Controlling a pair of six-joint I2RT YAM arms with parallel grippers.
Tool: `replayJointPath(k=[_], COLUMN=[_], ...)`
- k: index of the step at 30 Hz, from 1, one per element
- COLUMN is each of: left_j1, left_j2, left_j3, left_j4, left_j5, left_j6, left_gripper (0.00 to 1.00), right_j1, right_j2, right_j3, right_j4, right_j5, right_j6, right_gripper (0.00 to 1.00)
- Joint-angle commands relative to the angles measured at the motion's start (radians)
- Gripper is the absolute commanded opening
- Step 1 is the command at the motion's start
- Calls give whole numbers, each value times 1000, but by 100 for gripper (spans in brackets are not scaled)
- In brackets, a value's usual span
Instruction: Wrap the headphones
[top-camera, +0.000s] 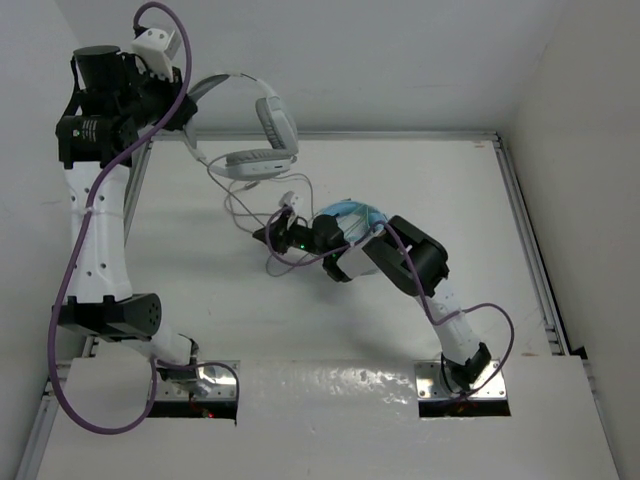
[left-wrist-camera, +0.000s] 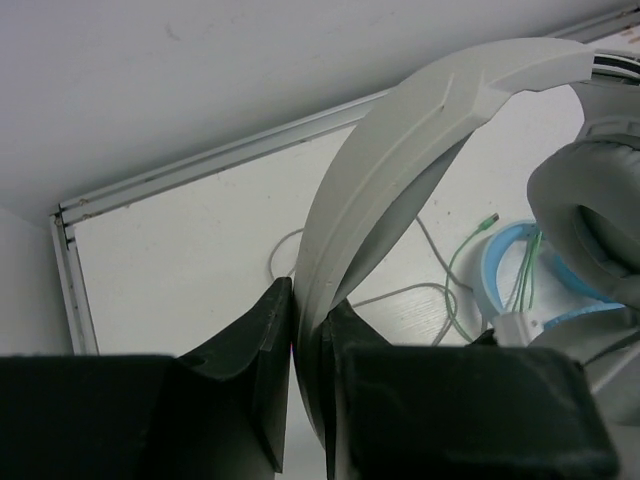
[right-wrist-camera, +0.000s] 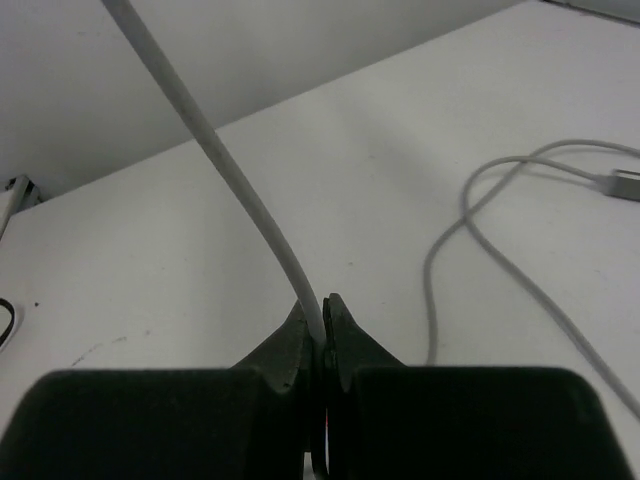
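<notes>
We see the left hand (left-wrist-camera: 308, 300) pinching the headband of the headphones (top-camera: 262, 130), raised above the bench (top-camera: 450, 190) in the upper left of the overhead frame, while the right hand (right-wrist-camera: 320, 318) at mid-frame is pressed onto their thin cable (right-wrist-camera: 225, 175), beside the blue headphones (top-camera: 352, 214).

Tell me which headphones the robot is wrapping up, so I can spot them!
Look at the far left corner of the white table. There the left gripper holds up the white headphones by their wide headband. They are white and grey, while the blue headphones sit mid-table.
</notes>
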Motion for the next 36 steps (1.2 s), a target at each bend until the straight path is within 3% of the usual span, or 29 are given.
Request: replayJointPath(k=[1,4,5,7,8,11,14,19,23,26,27,29,30,33,36], left_j1=[9,-6,-38,-43,-43,-44,-44,-43,-153,-237,-248,-255,-255,-253,-253], left_j2=[-27,-35,-37,-49,-55,-99,-101,-95,-90,-78,-70,-69,-67,-60,-58], left_j3=[83,15,-10,-112,-158,-344,-441,-550,-645,-716,-742,-768,-797,-837,-829], left_j4=[60,-29,-82,-226,-313,-374,-370,-161,-29,144,190,341,403,616,664], left_j5=[114,330,340,339,337,290,198,-36,-241,-455,-573,-693,-827,-998,-1037], left_j6=[-11,162,319,492,676,929,1006,913,876,786,766,717,706,688,651], left_gripper=[0,0,0,0,0,0,0,0,0,0,0,0,0,0,0], right_j1=[-65,-159,-184,-266,-289,-342,-343,-337,-291,-233,-218,-182,-175,-172,-162], right_j2=[-88,-98,-114,-138,-152,-232,-334,-433,-459,-470,-473,-476,-477,-476,-453], right_j3=[-57,-31,-20,9,20,40,38,43,76,183,216,328,384,443,518], right_j4=[198,300,326,363,360,233,89,-96,-235,-503,-682,-861,-992,-1104,-1208], right_j5=[3,-28,-57,-87,-110,-186,-241,-246,-203,-151,-140,-100,-71,-66,-89], right_j6=[111,277,321,423,443,423,310,263,185,34,-67,-146,-178,-159,-131], right_gripper=[0,0,0,0,0,0,0,0,0,0,0,0,0,0,0])
